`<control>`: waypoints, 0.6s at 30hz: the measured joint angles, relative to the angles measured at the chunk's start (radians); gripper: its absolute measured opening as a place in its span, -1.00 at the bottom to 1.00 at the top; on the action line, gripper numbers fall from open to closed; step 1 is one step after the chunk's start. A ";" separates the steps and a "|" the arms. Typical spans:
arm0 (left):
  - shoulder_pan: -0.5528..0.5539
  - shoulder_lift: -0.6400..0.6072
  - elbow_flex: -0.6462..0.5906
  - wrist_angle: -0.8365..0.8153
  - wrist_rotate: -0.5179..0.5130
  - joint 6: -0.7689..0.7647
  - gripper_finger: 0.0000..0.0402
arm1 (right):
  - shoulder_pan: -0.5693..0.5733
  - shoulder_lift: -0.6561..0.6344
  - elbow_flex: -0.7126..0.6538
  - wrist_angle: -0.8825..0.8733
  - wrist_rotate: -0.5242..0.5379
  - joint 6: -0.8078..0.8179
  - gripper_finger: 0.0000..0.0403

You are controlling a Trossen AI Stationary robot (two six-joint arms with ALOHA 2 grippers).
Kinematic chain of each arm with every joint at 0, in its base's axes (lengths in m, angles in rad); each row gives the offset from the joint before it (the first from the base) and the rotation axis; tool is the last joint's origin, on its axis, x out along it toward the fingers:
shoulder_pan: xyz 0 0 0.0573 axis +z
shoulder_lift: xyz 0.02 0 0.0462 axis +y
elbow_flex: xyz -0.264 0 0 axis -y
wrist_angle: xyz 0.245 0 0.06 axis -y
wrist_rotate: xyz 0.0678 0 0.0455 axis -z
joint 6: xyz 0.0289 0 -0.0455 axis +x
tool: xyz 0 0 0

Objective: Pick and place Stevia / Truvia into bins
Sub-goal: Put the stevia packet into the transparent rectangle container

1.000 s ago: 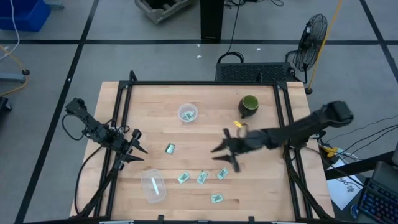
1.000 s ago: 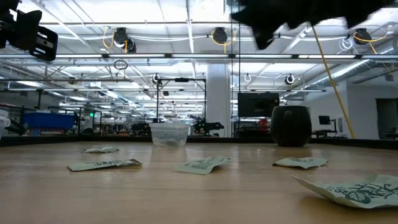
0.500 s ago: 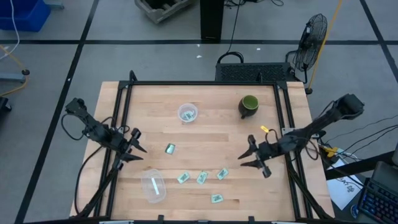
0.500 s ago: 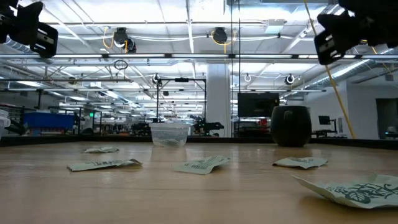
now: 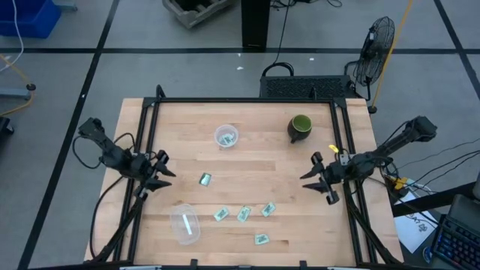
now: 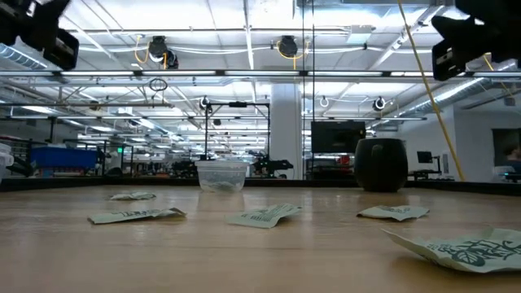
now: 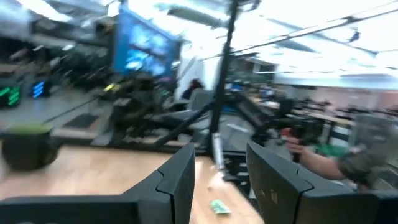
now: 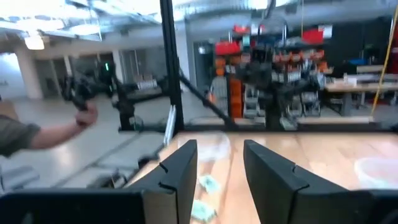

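Several green-and-white Stevia sachets lie flat on the wooden table: one alone [image 5: 205, 178], a row of three [image 5: 244, 214] and one by the near edge [image 5: 261, 239]. The low view shows them too [image 6: 262, 216]. The round clear cup [image 5: 226, 136] stands toward the far side. The oval tub [image 5: 184, 223] sits near left. My left gripper [image 5: 160, 174] hovers open at the left edge, left of the lone sachet. My right gripper [image 5: 319, 180] hovers open at the right edge, away from the sachets. Both stay high above the tabletop.
A dark green mug [image 5: 300, 127] stands far right on the table. A black frame [image 5: 247, 100] borders the tabletop. A person's arm shows beyond the table in the right wrist view [image 8: 37, 134] and the left wrist view [image 7: 348, 165].
My right gripper has drawn back from above the table's middle, near the row of sachets, toward the right edge, staying open and empty. The sachets, cup and tub have kept their places.
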 joint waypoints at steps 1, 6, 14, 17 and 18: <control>0.000 0.012 0.000 0.001 -0.035 -0.016 -0.26 | 0.000 -0.021 0.000 -0.014 0.000 -0.004 -0.39; 0.009 0.108 0.000 0.003 -0.188 -0.134 -0.26 | 0.000 -0.105 -0.001 -0.128 0.067 -0.024 -0.39; 0.082 0.326 0.000 0.051 -0.204 -0.321 -0.26 | 0.000 -0.138 -0.002 -0.163 0.260 0.016 -0.39; 0.125 0.403 0.000 0.112 -0.198 -0.409 -0.26 | 0.000 -0.137 -0.003 -0.174 0.257 -0.010 -0.39; 0.141 0.424 0.000 0.142 -0.196 -0.410 -0.26 | 0.000 -0.137 -0.003 -0.181 0.256 0.002 -0.39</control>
